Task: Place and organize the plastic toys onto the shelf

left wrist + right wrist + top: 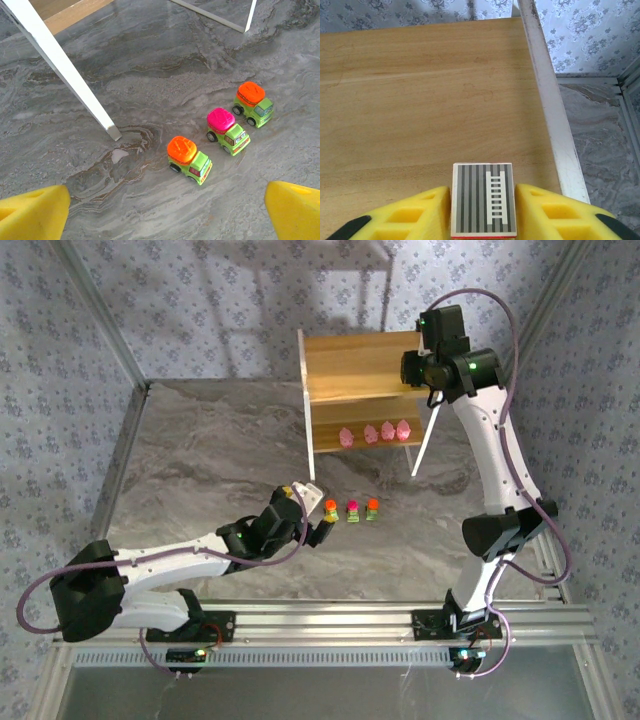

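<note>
Right gripper is noted over the top tier of the shelf, at its right end. A striped-roofed toy is flanked closely by the yellow fingers; a firm grip cannot be told. Four pink toys are lined along the lower tier. Three green cars are ranged on the table, near side of the shelf. Left gripper is held wide open over them, empty.

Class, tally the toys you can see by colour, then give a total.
Pink toys, on the shelf: 4
Orange-topped cars: 2
Magenta-topped car: 1
Striped-topped toy: 1
Total: 8
</note>
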Action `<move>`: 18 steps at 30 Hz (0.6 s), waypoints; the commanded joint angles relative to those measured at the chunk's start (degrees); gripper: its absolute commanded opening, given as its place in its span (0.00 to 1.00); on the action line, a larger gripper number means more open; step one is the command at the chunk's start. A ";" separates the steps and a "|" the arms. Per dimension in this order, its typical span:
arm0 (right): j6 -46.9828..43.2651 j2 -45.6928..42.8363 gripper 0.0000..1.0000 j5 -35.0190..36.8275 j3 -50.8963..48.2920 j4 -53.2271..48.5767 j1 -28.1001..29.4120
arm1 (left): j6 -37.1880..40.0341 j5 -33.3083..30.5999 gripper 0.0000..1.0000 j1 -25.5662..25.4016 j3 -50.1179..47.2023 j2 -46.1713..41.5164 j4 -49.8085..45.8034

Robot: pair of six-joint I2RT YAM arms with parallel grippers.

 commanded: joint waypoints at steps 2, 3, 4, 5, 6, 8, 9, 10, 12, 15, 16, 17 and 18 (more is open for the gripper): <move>-0.85 -0.26 0.48 0.64 2.05 -1.84 0.23 | 0.87 -1.16 1.00 -0.35 0.69 -0.78 -0.41; -0.85 -0.38 0.49 0.62 2.06 -1.79 0.15 | 0.90 -1.11 1.00 -0.36 0.69 -0.71 -0.45; -0.85 -0.56 0.51 0.62 2.03 -1.80 0.21 | 0.85 -1.16 1.00 -0.35 0.69 -0.72 -0.33; -0.86 -0.65 0.52 0.65 2.05 -1.73 0.12 | 0.82 -1.07 1.00 -0.35 0.69 -0.63 -0.32; -0.85 -0.79 0.53 0.56 2.08 -1.75 0.19 | 0.89 -1.08 1.00 -0.35 0.63 -0.60 -0.32; -0.77 -1.03 0.54 0.47 2.23 -1.64 0.18 | 0.87 -1.03 0.99 -0.35 0.69 -0.52 -0.32; -0.77 -1.15 0.55 0.39 2.29 -1.59 0.18 | 0.81 -1.07 1.00 -0.35 0.69 -0.52 -0.32; -0.68 -1.27 0.56 0.26 2.49 -1.74 0.22 | 0.88 -1.11 0.99 -0.35 0.68 -0.52 -0.33; -0.52 -1.74 0.56 0.34 2.76 -1.76 0.30 | 0.89 -1.10 0.99 -0.36 0.69 -0.65 -0.32; -0.42 -2.64 0.56 0.88 2.62 -1.74 0.70 | 0.77 -1.14 1.00 -0.42 0.60 -0.70 -0.23; -0.41 -3.04 0.56 1.14 2.58 -1.72 0.87 | 0.80 -1.20 1.00 -0.39 0.56 -0.69 -0.23; -0.41 -3.48 0.57 1.55 2.37 -1.77 1.25 | 0.79 -1.29 1.00 -0.36 0.51 -0.73 -0.24; -0.41 -3.84 0.57 2.02 2.16 -1.71 1.65 | 0.80 -1.32 1.00 -0.35 0.51 -0.78 -0.19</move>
